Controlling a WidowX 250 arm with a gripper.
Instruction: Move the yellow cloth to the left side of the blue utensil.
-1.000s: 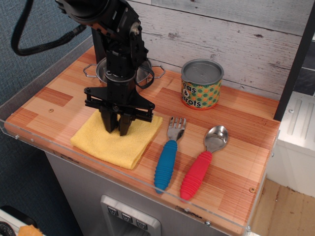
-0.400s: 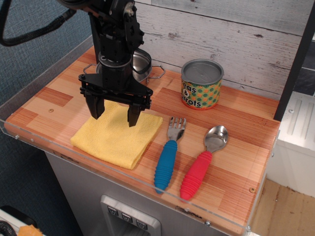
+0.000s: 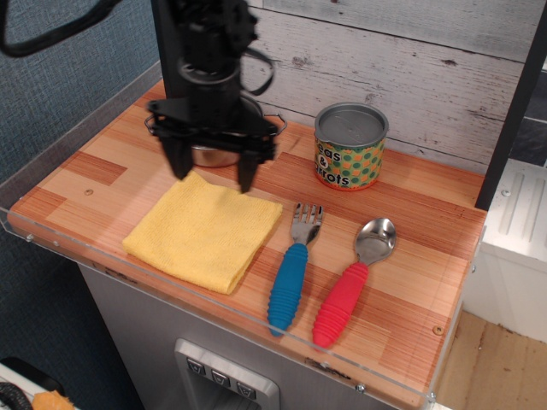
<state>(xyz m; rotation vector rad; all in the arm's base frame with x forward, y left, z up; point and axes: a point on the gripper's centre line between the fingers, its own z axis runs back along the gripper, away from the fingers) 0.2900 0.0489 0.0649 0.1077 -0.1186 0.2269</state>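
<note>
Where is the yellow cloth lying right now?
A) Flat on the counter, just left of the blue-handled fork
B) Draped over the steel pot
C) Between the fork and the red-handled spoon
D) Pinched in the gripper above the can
A: the yellow cloth lies flat on the wooden counter, its right edge beside the blue-handled fork, while the gripper hangs open above its back edge, holding nothing.

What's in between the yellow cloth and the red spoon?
The blue fork lies between the yellow cloth and red spoon, seen in the only view.
</note>
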